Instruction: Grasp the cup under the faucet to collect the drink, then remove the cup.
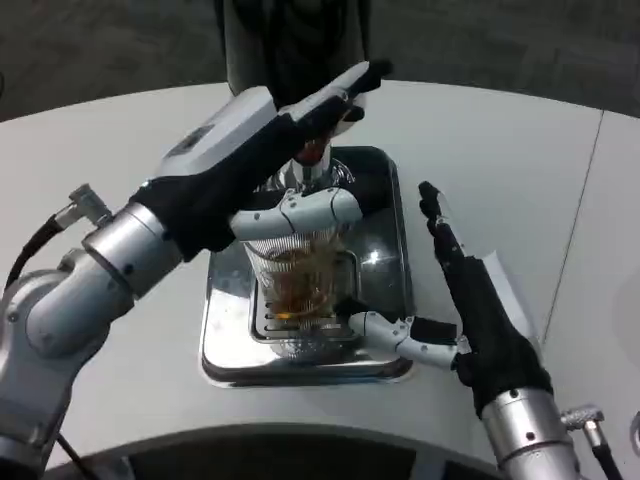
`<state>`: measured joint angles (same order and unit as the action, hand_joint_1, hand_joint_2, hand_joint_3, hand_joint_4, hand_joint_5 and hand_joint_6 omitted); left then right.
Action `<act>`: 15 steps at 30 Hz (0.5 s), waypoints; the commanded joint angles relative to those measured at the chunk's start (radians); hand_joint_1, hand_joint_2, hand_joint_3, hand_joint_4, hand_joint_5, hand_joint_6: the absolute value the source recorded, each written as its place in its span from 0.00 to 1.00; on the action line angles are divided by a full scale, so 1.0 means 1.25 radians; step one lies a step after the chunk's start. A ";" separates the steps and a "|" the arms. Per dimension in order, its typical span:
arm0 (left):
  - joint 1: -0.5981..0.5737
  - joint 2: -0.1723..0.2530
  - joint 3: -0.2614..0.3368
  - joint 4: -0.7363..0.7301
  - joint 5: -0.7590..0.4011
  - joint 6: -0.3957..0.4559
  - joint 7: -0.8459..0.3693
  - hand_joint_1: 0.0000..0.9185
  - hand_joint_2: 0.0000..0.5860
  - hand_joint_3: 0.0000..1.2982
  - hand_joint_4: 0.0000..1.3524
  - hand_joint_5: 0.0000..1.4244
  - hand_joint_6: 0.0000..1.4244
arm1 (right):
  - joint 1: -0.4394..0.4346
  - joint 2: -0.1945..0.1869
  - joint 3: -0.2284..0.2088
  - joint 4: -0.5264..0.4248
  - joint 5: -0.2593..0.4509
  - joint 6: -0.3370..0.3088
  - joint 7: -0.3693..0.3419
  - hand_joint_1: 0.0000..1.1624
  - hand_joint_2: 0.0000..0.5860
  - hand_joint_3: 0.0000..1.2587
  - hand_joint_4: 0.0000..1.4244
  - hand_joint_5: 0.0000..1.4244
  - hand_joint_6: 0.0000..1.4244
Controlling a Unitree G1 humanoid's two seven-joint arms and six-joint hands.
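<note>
Head view, centre of the frame: cup (297,275), clear and ribbed, upright on the grated middle of a shiny steel tray (385,290), directly beneath the faucet (312,165). Partly filled with amber drink (296,290), roughly to mid-height as far as can be judged through the ribbing; no stream visible between spout and cup, though hidden in part by the hand above.

Long axis of the cup vertical, so any grasp wraps round its side wall. Just right of the cup's base and lower in the frame: right hand (470,310), palm turned toward the cup, long fingers (435,215) stretched up along the tray's right edge, thumb reaching leftward to the foot of the cup, touching or a hair short, hard to say which. Spread wide, holding nothing. Clearly the nearer hand for the grasp; cup lies to the left of its palm, between thumb and long fingers once closed inward.

Above the cup, upper centre-left of the frame: left hand (270,150) laid over the faucet, one finger curved round the spout just above the cup's rim, others pointing to the upper right. Probably working the tap, not the cup; exact grip hidden under the hand's back, so no telling whether pressing or merely resting.

Tray flat on the white table (520,140).
</note>
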<state>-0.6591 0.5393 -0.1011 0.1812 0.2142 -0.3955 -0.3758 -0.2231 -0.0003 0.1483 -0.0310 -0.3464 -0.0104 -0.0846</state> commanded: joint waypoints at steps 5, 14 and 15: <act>-0.015 0.004 -0.027 0.029 0.042 -0.001 -0.018 0.00 0.17 0.02 0.04 0.10 0.04 | -0.046 0.033 0.024 0.100 -0.004 -0.061 -0.069 0.79 0.31 0.00 0.00 0.00 0.00; -0.017 0.001 -0.036 0.011 0.058 -0.005 -0.017 0.00 0.17 0.03 0.04 0.10 0.04 | -0.100 0.062 0.032 0.213 -0.005 -0.107 -0.139 0.79 0.31 0.00 0.00 0.00 0.01; -0.018 0.002 -0.037 0.010 0.059 -0.005 -0.017 0.00 0.17 0.03 0.04 0.10 0.04 | -0.106 0.065 0.032 0.226 -0.005 -0.112 -0.145 0.78 0.30 0.00 0.00 0.00 0.01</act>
<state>-0.6817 0.5401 -0.1164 0.1954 0.2513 -0.4055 -0.3757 -0.3318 0.0673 0.1810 0.2179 -0.3486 -0.1141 -0.2443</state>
